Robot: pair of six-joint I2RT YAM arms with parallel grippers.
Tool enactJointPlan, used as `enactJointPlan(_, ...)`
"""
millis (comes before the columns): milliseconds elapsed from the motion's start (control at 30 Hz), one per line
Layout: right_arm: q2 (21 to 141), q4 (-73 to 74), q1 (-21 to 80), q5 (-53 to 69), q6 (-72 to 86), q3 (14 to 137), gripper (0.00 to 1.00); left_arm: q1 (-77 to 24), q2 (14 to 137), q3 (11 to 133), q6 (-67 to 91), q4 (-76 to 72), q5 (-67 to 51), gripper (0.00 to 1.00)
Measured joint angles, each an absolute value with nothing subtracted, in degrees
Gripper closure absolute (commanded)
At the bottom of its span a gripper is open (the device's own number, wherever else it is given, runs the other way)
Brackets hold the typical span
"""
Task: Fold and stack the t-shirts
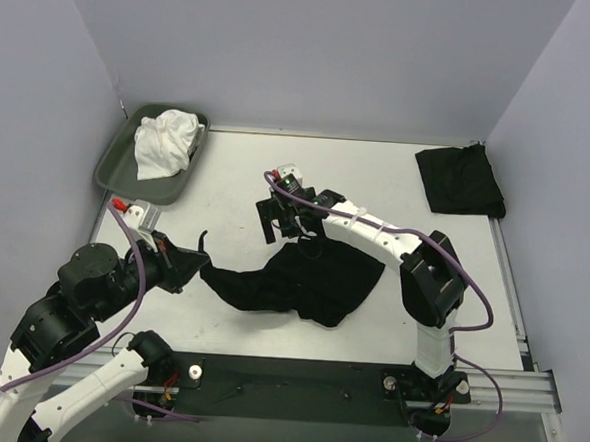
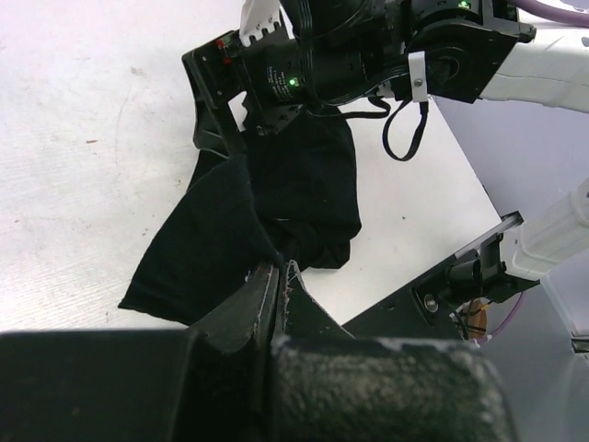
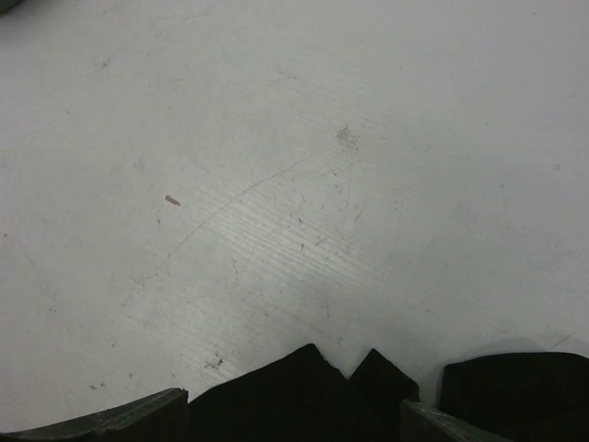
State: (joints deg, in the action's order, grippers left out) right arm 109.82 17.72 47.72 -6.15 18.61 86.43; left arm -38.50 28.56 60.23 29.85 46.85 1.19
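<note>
Pinching the unfolded t-shirt (image 1: 306, 280), left claw (image 1: 194, 263) is clamped; right claw (image 1: 280, 223) gapes apart; one folded t-shirt (image 1: 461, 181) lies done.

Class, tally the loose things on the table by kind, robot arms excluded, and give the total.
Black soft cloth t-shirts: 2, the crumpled t-shirt and the folded t-shirt
White crumpled cloth: 1
Shallow grey-green plastic tray: 1
Total: 4

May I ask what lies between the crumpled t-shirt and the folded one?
In the top view, the right arm's forearm crosses it; otherwise bare table.
</note>
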Motion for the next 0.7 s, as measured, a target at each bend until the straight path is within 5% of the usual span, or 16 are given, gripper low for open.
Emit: enactJointPlan(700, 114.98, 19.16, 51.53, 3.44, 16.27, 80.86, 0.02, -38.50, 29.54, 61.36, 29.82, 46.50, 0.75, 1.00)
